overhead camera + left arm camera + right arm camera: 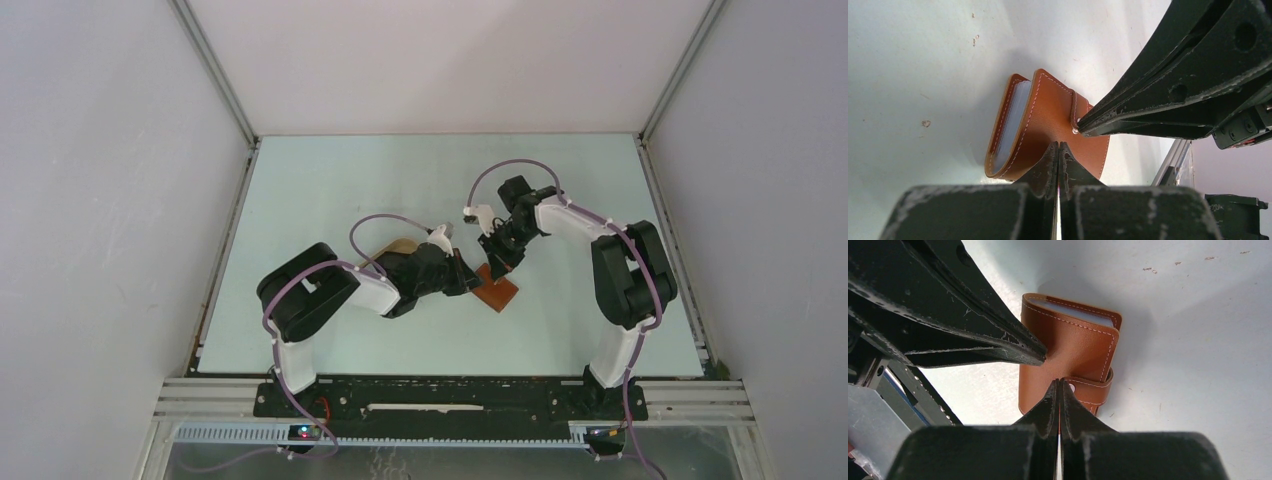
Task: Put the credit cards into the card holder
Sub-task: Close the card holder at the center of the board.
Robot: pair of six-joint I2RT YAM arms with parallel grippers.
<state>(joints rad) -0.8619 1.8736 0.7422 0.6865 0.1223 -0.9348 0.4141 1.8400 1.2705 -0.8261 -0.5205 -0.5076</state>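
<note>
Left claw (1058,146) and right claw (1058,382), both pinched tight, touch edges of the folded card holder (1048,117).

One card holder (497,292), one beige tray (399,245).

One tabletop (330,190), pale green-white, matte, faintly speckled. Lying on it: one card holder (499,293), reddish-brown leather, white stitching, folded; one beige tray (399,246), left of the card holder, largely hidden.

Robot lab test cell, white panel walls (100,200), aluminium frame rails (215,75), pale tabletop (330,180)
</note>
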